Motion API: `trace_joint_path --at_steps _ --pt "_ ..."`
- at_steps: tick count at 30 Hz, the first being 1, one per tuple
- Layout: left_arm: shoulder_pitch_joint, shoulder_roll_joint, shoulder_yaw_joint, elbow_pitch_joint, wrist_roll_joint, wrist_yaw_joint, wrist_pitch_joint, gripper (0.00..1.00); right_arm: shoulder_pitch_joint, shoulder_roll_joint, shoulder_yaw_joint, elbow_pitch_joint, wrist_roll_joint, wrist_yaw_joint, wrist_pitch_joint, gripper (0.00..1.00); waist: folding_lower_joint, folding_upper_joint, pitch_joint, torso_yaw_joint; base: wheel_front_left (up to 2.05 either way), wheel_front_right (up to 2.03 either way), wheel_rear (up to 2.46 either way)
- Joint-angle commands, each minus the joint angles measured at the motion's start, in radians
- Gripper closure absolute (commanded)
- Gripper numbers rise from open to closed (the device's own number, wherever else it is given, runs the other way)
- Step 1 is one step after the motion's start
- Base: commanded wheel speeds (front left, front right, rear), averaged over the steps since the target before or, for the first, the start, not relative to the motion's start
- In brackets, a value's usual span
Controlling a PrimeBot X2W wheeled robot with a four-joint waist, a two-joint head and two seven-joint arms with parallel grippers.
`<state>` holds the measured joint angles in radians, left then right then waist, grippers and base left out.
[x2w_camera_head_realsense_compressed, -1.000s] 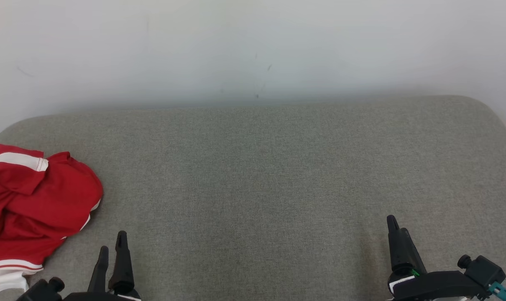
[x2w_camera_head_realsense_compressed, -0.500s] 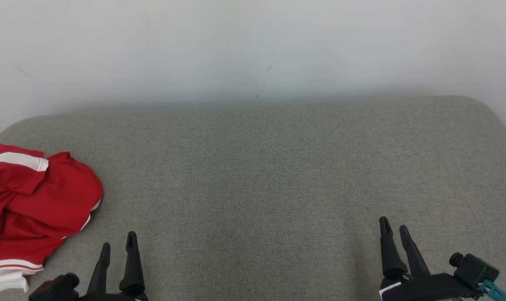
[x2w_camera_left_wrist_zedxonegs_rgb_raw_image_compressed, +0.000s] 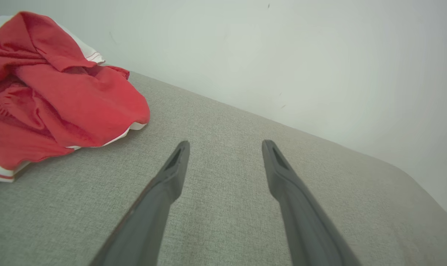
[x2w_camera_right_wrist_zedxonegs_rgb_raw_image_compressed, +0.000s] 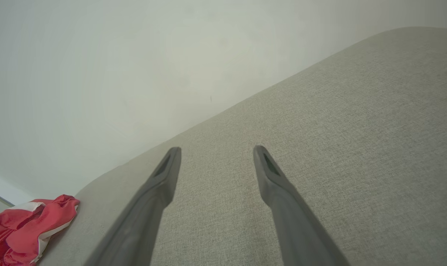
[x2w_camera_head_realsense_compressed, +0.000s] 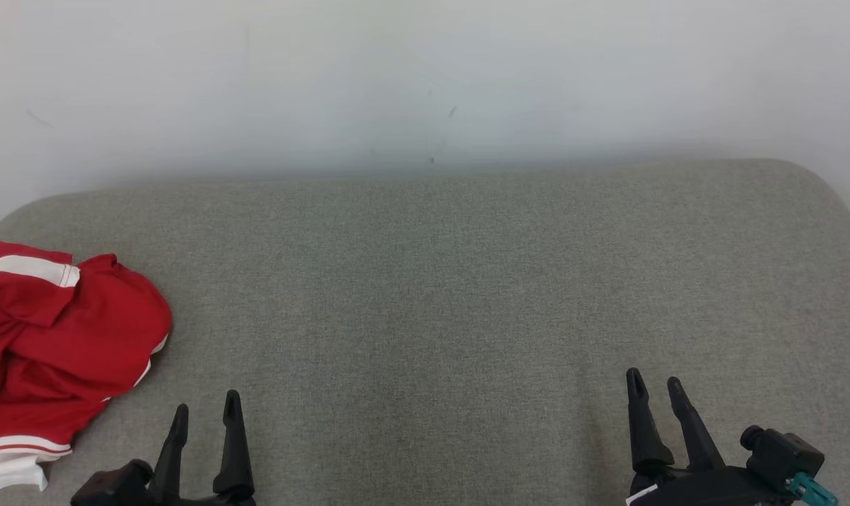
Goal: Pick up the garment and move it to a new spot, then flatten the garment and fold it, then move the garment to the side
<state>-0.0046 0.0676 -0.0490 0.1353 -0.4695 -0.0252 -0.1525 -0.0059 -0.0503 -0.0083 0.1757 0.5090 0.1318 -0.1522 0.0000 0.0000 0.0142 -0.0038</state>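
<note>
We're at the start — the red garment (x2w_camera_head_realsense_compressed: 60, 337) lies crumpled, untouched; left gripper (x2w_camera_head_realsense_compressed: 206, 402) and right gripper (x2w_camera_head_realsense_compressed: 654, 377) spread wide, empty — everything's left.

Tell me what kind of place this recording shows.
Likely a plain indoor test room: a grey fabric-covered surface with rounded corners, against a bare white wall, and a crumpled red and white garment lying at its left edge.

L hand (x2w_camera_head_realsense_compressed: 207, 402), R hand (x2w_camera_head_realsense_compressed: 654, 377): spread, empty
</note>
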Motion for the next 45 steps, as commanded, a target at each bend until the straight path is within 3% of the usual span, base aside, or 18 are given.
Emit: trace_joint_path --at_steps 1,22,45 --pt "0.000 0.006 -0.003 -0.013 0.032 0.004 -0.010 0.00 0.000 0.000 0.004 -0.011 -0.028 -0.001 -0.011 0.00 0.0000 0.0000 0.000 0.000 0.00 0.00 0.00" --pt "0.019 0.004 -0.006 -0.026 0.203 0.018 -0.057 0.00 0.017 0.000 -0.010 -0.010 -0.202 -0.002 -0.057 0.00 0.0000 0.0000 0.003 0.005 0.00 0.00 0.00" --pt "0.038 -0.010 0.035 0.017 0.334 -0.044 -0.103 0.00 0.044 0.001 -0.038 -0.011 -0.335 -0.002 -0.103 0.00 0.0000 0.0000 -0.006 0.007 0.00 0.00 0.00"
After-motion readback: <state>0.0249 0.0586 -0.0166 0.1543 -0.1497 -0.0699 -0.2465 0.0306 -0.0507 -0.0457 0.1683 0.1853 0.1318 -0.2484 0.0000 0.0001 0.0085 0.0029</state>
